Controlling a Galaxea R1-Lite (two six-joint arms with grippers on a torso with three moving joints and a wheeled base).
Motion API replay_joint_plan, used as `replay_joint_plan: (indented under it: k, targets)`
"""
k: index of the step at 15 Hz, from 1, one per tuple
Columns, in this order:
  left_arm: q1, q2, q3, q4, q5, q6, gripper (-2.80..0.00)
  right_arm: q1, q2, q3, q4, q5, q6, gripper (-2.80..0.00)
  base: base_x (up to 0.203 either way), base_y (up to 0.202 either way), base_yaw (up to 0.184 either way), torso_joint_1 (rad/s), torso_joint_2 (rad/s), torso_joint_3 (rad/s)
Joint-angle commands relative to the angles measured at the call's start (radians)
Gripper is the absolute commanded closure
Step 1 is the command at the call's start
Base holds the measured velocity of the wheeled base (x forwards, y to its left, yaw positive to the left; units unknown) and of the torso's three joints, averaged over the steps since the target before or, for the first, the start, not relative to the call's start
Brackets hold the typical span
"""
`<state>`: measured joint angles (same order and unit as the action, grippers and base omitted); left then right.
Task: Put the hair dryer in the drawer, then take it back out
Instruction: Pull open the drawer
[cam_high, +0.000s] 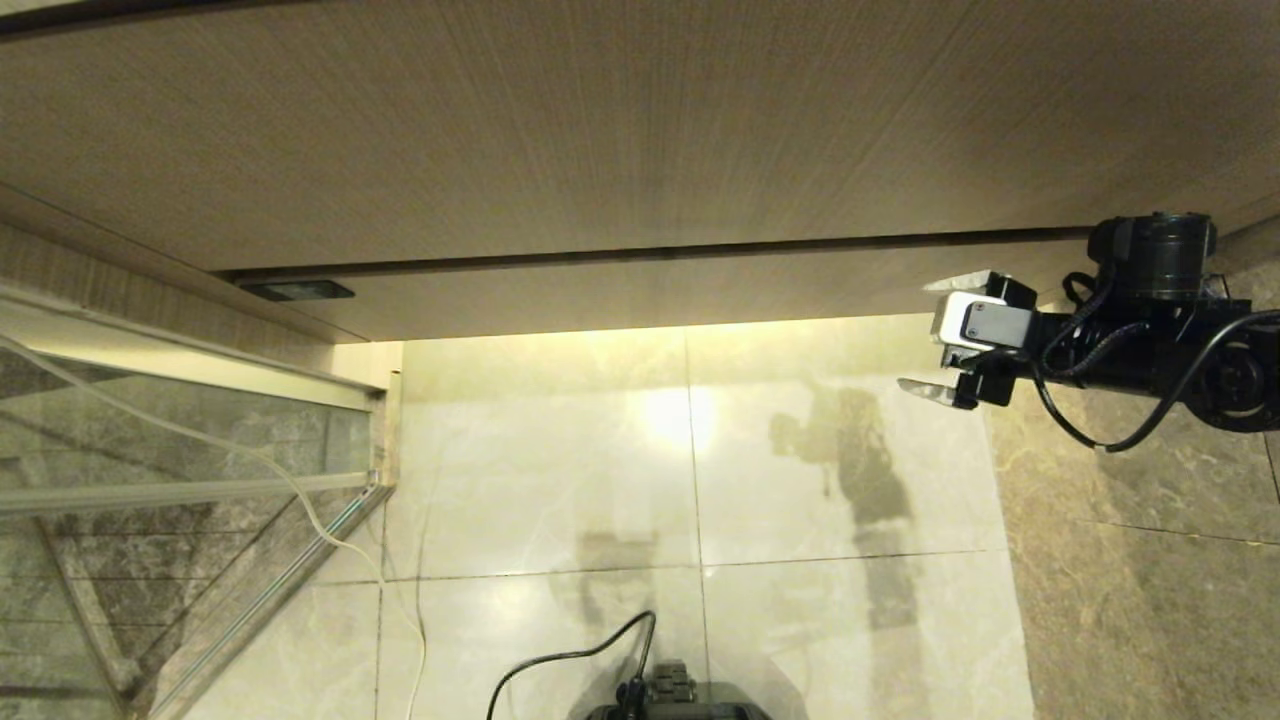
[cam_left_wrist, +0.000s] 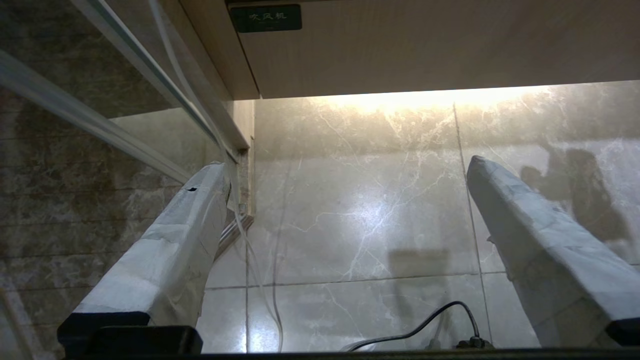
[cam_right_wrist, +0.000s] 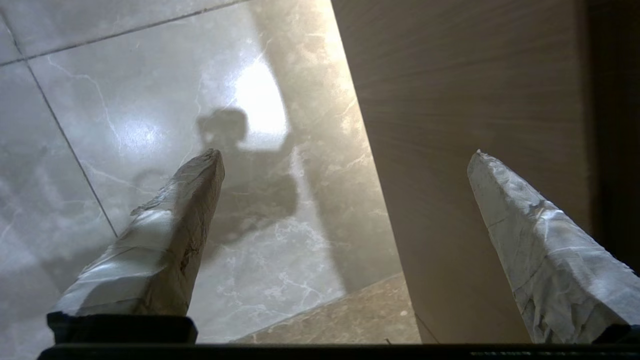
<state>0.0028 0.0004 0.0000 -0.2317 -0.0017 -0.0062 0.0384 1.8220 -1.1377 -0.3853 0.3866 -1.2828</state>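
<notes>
Black cable (cam_high: 560, 660) and our base, lowest in the head view, on pale marble floor (cam_high: 560, 450). Our right pincer (cam_high: 945, 340): at the far right, jaws spread wide, holding nothing, just beside the drawer (cam_high: 640, 295) front, which sits shut below the taller wood-grain panel (cam_high: 640, 130). Our left pincer (cam_left_wrist: 345, 200): parked over the floor, jaws apart, empty. Hair dryer: we see none. Glass partition (cam_high: 150, 470): left.

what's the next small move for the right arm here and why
Probably ease the right end effector in toward the drawer front's right end to start pulling it out. The drawer looks shut, flush under the taller panel, with no handle. The end effector stands open and empty beside that end, and no hair dryer shows in any view. The left end effector hangs open over the floor.
</notes>
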Motion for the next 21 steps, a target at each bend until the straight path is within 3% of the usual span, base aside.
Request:
replay_joint_plan:
  k: [1,9,21]
  targets:
    - [0.000,0.000,0.040,-0.001,0.000,0.000,-2.80,0.006,-0.035,0.001,-0.002,0.002,-0.005,-2.80,0.000,0.000,0.000,0.000,0.00,0.000]
    - [0.000,0.000,0.040,-0.001,0.000,-0.001,-2.80,0.060,-0.030,-0.014,-0.070,-0.022,0.096,-2.80,0.000,0.000,0.000,0.000,0.00,0.000]
    - [0.000,0.000,0.040,-0.001,0.000,-0.001,-2.80,0.072,0.027,-0.014,-0.195,-0.028,0.093,-2.80,0.000,0.000,0.000,0.000,0.00,0.000]
